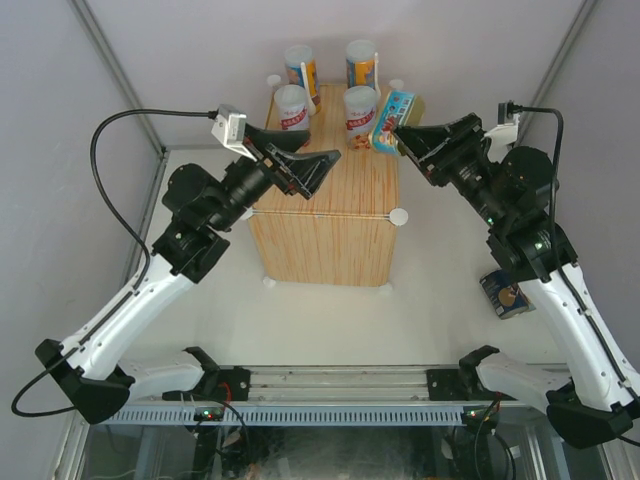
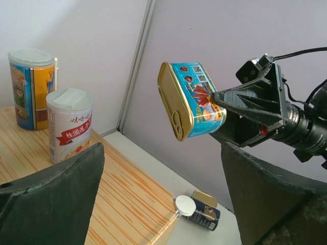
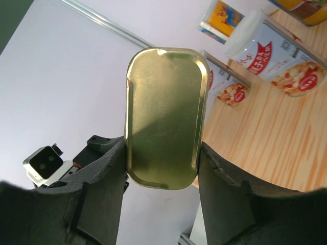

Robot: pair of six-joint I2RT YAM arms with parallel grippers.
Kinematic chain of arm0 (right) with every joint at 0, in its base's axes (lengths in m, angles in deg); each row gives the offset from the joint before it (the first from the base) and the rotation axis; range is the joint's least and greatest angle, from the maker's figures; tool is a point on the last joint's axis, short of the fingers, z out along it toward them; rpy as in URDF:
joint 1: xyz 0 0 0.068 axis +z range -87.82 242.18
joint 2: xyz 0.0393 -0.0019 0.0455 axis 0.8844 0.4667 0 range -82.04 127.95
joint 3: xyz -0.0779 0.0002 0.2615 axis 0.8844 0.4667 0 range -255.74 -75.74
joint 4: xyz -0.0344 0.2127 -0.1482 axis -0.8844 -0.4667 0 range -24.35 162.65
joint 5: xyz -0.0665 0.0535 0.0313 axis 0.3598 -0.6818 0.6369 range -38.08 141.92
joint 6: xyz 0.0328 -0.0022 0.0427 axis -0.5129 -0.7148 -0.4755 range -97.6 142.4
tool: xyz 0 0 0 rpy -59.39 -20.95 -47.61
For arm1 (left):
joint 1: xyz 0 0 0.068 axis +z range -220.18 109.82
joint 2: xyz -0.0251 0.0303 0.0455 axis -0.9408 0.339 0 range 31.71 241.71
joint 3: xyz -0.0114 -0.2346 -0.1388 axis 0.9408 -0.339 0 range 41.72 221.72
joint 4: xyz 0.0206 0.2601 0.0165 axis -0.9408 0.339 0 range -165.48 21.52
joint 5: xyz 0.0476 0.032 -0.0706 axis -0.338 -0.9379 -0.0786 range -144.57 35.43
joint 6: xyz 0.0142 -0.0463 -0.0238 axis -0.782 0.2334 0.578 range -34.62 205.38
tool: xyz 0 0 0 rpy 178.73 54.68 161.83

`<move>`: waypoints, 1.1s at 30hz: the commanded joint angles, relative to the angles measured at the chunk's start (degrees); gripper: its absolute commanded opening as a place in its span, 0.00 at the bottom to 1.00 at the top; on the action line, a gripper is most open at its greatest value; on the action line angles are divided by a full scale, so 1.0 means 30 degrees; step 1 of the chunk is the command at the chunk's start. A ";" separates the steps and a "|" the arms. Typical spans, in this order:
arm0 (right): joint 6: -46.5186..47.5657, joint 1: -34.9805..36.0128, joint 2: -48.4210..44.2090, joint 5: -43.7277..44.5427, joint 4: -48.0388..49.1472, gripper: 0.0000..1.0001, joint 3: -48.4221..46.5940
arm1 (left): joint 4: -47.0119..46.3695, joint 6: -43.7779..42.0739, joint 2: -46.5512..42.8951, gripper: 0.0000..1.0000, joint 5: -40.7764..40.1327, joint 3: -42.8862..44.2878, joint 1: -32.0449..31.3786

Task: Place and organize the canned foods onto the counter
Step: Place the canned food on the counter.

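While the right gripper [image 1: 408,133] is clamped across the narrow sides of a gold-and-blue tin [image 3: 163,117], the tin hangs in the air over the far right corner of the counter [image 1: 330,240], tilted on edge with its gold face toward the wrist camera. The left gripper [image 1: 305,160] stands wide open with nothing in it, hovering over the left half of the counter, short of the row at the back. Four things are already up there, all upright: two tall cans [image 1: 301,68] at the far edge and two short cans [image 1: 291,105] just in front of them. One more can [image 1: 503,295] lies on the table [image 1: 440,300] beside the right arm, not yet fetched. The main risk, as I judge it, is the set-down. The tin is tilted and close to the counter's right edge, so if it is released on edge it could topple and go over the side. The right-hand short can [image 1: 361,108] stands just beside the tin, and a sideways drift while lowering could knock it over or shove it into the tall one behind. The hold is on smooth metal, so a slip before contact is possible too. With both grippers over the same box, a careless swing of the left arm could meet the right.
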 commanded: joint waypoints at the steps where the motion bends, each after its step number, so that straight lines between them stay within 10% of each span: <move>1: -0.0762 0.0909 0.0099 0.1049 0.2519 0.00 -0.1775 | -0.1396 -0.1080 -0.0121 0.99 0.0215 -0.0585 -0.0192; 33: -0.3131 0.4865 0.1985 0.3884 0.3289 0.00 -0.2605 | -0.3237 -0.3059 -0.0057 0.99 -0.0432 -0.1643 -0.1179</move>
